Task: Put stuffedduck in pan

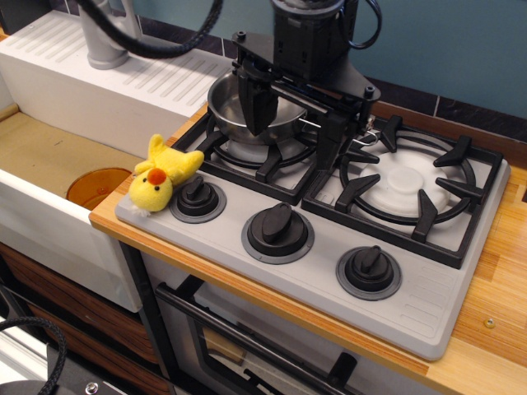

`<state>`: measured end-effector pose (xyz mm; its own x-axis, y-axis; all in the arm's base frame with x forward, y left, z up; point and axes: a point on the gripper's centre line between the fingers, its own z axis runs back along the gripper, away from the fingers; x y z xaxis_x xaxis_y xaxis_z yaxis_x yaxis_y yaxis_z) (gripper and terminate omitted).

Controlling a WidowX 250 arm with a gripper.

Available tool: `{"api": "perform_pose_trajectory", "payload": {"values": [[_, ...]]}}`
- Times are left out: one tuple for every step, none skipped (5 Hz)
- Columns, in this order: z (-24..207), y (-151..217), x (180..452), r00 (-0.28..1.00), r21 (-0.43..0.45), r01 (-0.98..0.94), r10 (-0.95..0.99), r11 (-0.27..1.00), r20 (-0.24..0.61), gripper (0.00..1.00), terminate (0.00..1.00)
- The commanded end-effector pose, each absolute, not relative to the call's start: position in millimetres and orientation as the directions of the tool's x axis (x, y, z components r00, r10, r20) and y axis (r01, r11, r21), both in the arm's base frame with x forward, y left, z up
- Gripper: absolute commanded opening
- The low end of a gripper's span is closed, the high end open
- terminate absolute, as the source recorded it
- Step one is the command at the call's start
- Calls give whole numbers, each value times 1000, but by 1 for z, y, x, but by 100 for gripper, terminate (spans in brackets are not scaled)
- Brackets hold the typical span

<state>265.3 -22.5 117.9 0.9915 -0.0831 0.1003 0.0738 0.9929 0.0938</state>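
The stuffedduck [162, 175] is a small yellow plush with an orange-red beak. It lies at the front left corner of the toy stove, beside the left knob. The pan [239, 115] is a shiny steel saucepan on the back left burner, with its thin handle pointing right. My gripper [292, 123] hangs above the stove between the two burners, at the pan's right rim. Its black fingers [257, 107] are spread apart and hold nothing. The duck is well to the left and in front of the gripper.
Three black knobs [277, 230] line the stove front. The right burner grate [412, 185] is bare. A white sink [49, 164] lies to the left with an orange disc [95, 185] in it. A grey faucet [107, 37] stands behind. The wooden counter edge runs along the front.
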Motion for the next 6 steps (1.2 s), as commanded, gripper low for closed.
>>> {"api": "perform_pose_trajectory", "payload": {"values": [[118, -22, 265, 991, 94, 74, -83, 993, 100, 100, 0], [120, 8, 264, 987, 115, 96, -110, 989, 114, 100, 0], [122, 37, 263, 984, 128, 123, -138, 984, 112, 100, 0], [116, 62, 262, 977, 163, 129, -154, 978, 145, 100, 0], [112, 81, 261, 971, 185, 135, -167, 973, 169, 100, 0], [97, 103, 263, 960, 192, 154, -192, 969, 202, 100, 0]]}}
